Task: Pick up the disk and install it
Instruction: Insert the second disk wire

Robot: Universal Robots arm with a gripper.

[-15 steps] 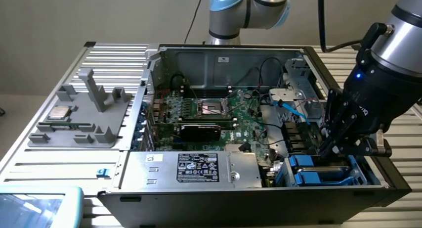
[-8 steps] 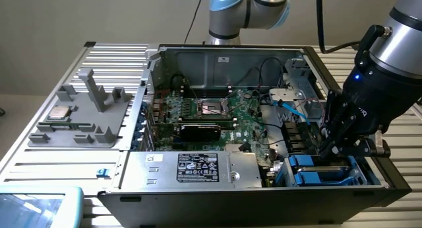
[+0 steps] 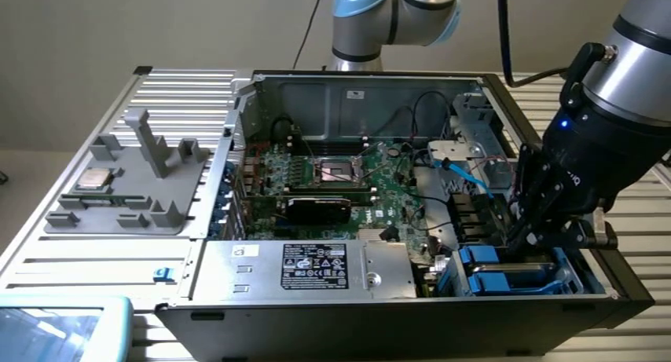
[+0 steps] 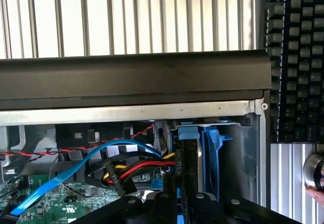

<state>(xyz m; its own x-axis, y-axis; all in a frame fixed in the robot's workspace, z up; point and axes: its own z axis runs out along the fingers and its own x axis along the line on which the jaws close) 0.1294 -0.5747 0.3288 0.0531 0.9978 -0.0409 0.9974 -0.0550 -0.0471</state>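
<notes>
Disk: silver-grey w/ bright blue rails; gripper black. PC case black outside, grey inside; motherboard green. Grey box w/ black-and-white sticker; cables blue, red, yellow, plus red-black twisted pair.

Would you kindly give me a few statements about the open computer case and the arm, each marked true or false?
1. The gripper is down inside the computer case, at the drive bay on the exterior view's right. True.
2. The small silver chip sits on the motherboard. False: it lies on the grey tray outside the case, on the exterior view's left.
3. Blue plastic rails show in the bay below the gripper. True.
4. The large grey box with a black-and-white sticker lies outside the case. False: it sits in the case's near corner.
5. The fingers are spread wide. False: they are shut.
</notes>
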